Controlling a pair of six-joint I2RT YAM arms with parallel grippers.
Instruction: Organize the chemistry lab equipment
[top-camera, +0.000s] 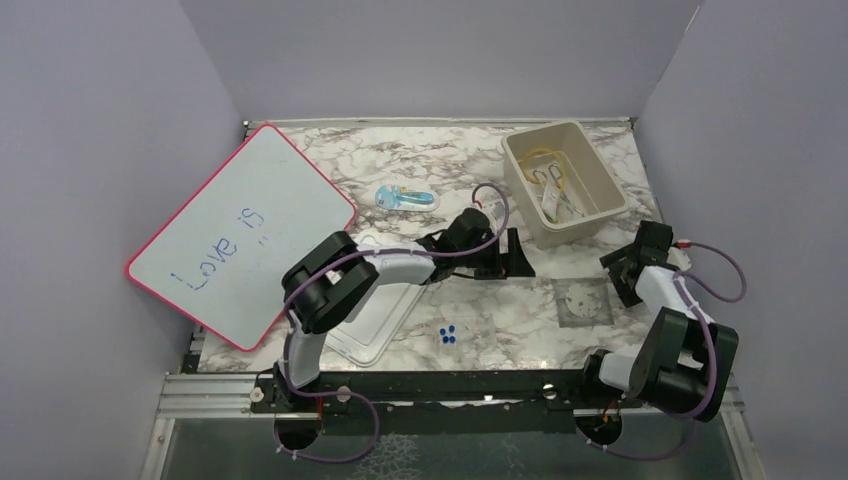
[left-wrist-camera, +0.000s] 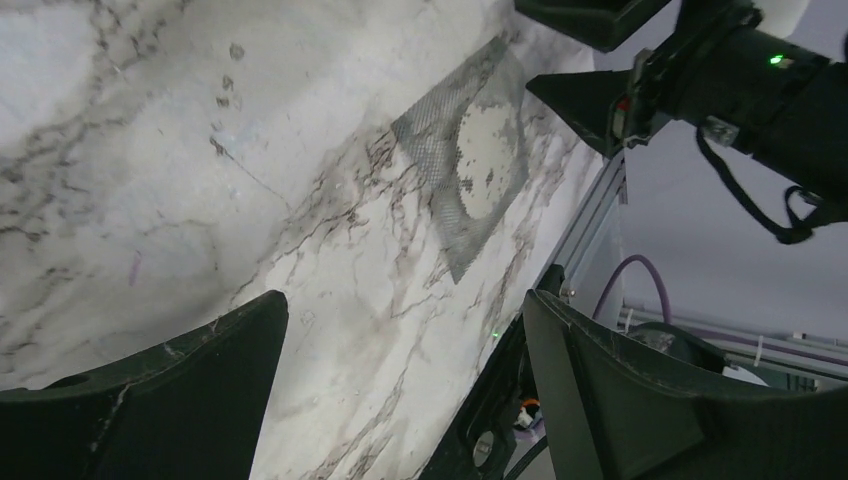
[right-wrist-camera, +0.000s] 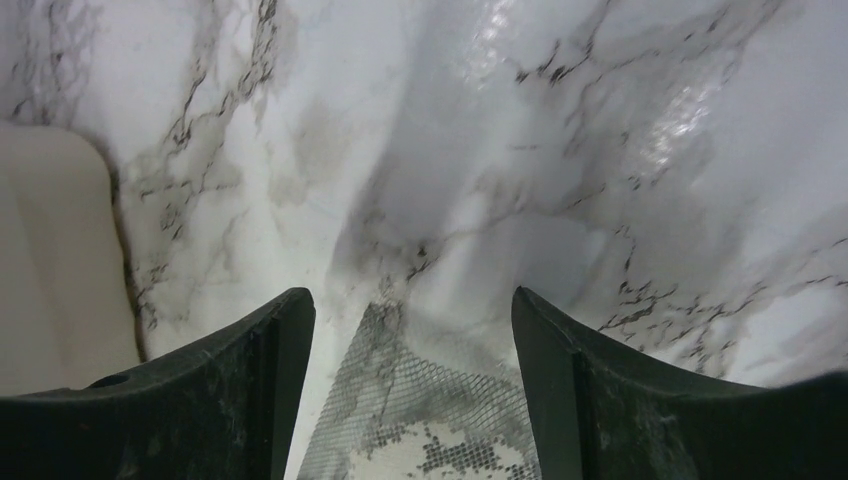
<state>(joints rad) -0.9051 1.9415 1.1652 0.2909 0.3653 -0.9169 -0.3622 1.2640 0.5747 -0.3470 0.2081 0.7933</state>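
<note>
A beige bin (top-camera: 602, 178) at the back right holds coiled amber tubing (top-camera: 545, 160) and metal forceps (top-camera: 553, 197). A square wire gauze mesh (top-camera: 583, 302) lies flat on the marble table. My left gripper (top-camera: 515, 255) is open and empty, low over the table left of the mesh (left-wrist-camera: 470, 160); its jaws stand wide apart (left-wrist-camera: 405, 330). My right gripper (top-camera: 622, 272) is open and empty, and the mesh's corner (right-wrist-camera: 430, 410) lies below the gap between its fingers (right-wrist-camera: 410, 310). I cannot make out a green stick.
A small clear blue packet (top-camera: 405, 198) lies mid-table. Small blue pieces (top-camera: 447, 333) sit near the front. A white plastic tray (top-camera: 375, 315) lies under the left arm. A red-rimmed whiteboard (top-camera: 240, 235) leans at the left. The bin's wall (right-wrist-camera: 50, 270) is left of my right gripper.
</note>
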